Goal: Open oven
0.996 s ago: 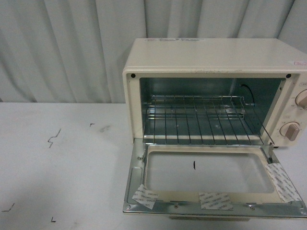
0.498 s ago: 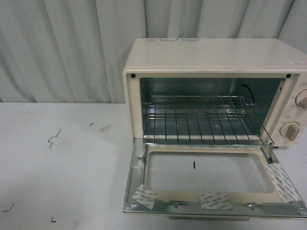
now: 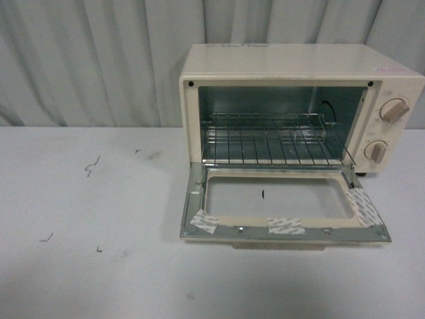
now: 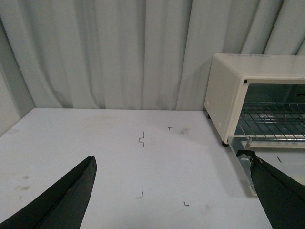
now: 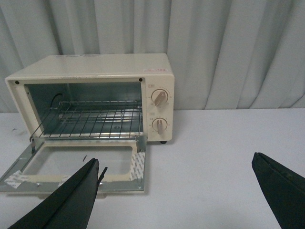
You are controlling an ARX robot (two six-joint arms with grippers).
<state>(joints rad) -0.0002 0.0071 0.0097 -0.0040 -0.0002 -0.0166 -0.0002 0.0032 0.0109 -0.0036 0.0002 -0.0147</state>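
Pleated grey curtain (image 3: 99, 60) behind white table (image 3: 99, 266).

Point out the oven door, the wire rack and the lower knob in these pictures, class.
oven door (image 3: 219, 232): front view, on its metal inner frame near a tape patch.
wire rack (image 3: 265, 151): front view, on the middle bars.
lower knob (image 5: 159, 126): right wrist view, on the knob's face.

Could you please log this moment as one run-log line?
task: open oven | oven door: fully down | left gripper: open, empty | right gripper: open, empty
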